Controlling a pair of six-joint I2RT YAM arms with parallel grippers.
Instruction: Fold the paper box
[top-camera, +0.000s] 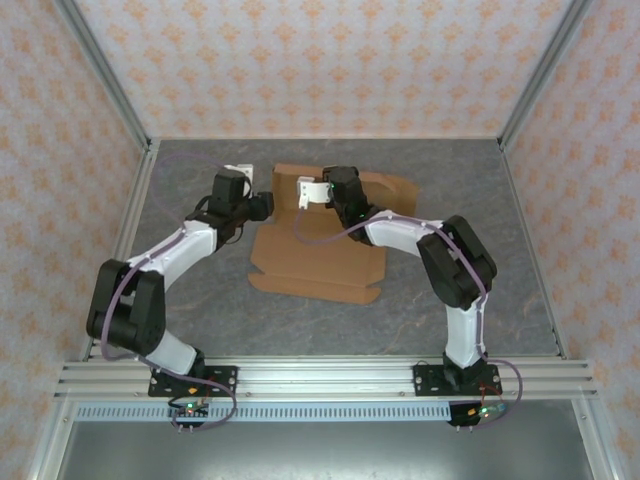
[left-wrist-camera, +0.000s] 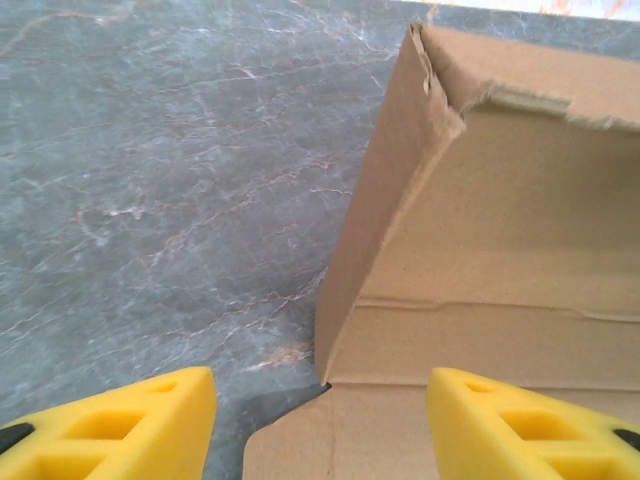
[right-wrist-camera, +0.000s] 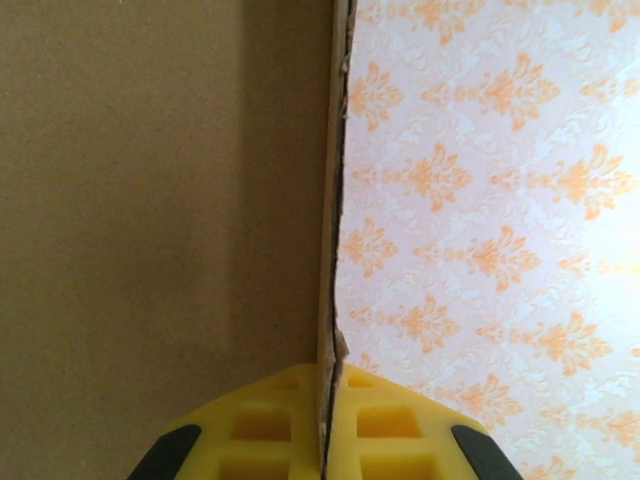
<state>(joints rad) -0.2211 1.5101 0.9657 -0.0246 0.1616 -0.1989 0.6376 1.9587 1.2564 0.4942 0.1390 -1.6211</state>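
- Box (left-wrist-camera: 480, 250), in the left wrist view, has a side flap standing up from its crease, with a ragged top corner. The left jaws stand part open and hold nothing. One pad (left-wrist-camera: 130, 430) is over the table (left-wrist-camera: 150, 150) and the other is over the cardboard floor, with the box's near corner between them.
- The step, as I read it, is setting that flap square. The left jaws would do best to meet the flap low, near the crease, and press it inward evenly, sparing the torn corner.
- In the right wrist view the right jaws are shut on the edge of a box (right-wrist-camera: 150, 200) panel, seen edge-on and upright, with wallpaper (right-wrist-camera: 480, 200) beyond. A firm, steady pinch is needed there, or the panel may fall back while the left arm works.
- In the top view the box (top-camera: 318, 262) lies in the middle of the table (top-camera: 230, 320), between the two arms. Its near panel is flat and its far part is lifted where the right jaws grip. The left jaws are just beside its far left edge.
- Its long axis seems to run from near to far, leaning right at the far end. The near edge faces the arm bases, slightly askew.
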